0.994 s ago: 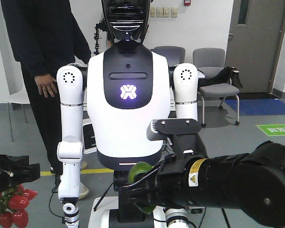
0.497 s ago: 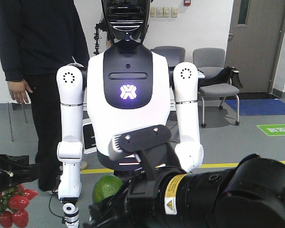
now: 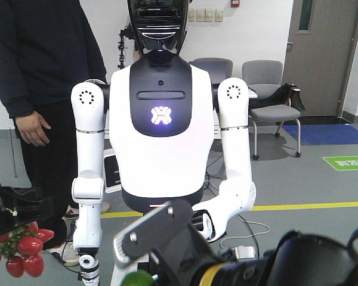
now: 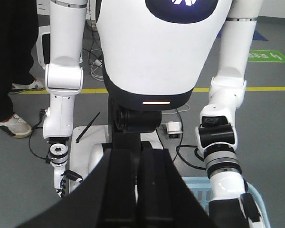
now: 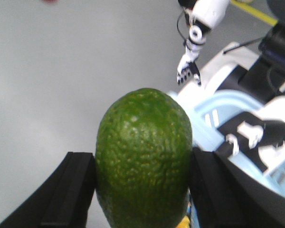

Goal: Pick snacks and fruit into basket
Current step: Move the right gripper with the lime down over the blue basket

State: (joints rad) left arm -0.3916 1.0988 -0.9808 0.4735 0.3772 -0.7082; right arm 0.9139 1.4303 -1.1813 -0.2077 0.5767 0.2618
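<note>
1. While the right gripper (image 5: 142, 190) shows at the bottom of its wrist view, its two black fingers (image 5: 71, 190) press the sides of a green avocado (image 5: 143, 156), one at 9 o'clock of the fruit and one at 3 o'clock.
2. Held upright, the avocado fills the middle of that view, its bumpy skin sharp against the grey floor (image 5: 61, 71).
3. Beyond the avocado, at about 3 o'clock, lies the light blue basket (image 5: 213, 107); a white and black robot hand (image 5: 256, 135) rests in it.
4. From the left wrist view, the left gripper (image 4: 138, 190) is a dark mass at 6 o'clock, its two fingers lying side by side with only a thin seam between them and nothing visible there.
5. A corner of the basket rim shows at 5 o'clock of it, beside the forearm of the white humanoid robot (image 4: 156, 47).
6. Seen from the front, a bunch of red strawberries (image 3: 21, 250) hangs under a black arm at 8 o'clock, and a person in dark clothes (image 3: 42, 71) stands at 10 o'clock.
</note>
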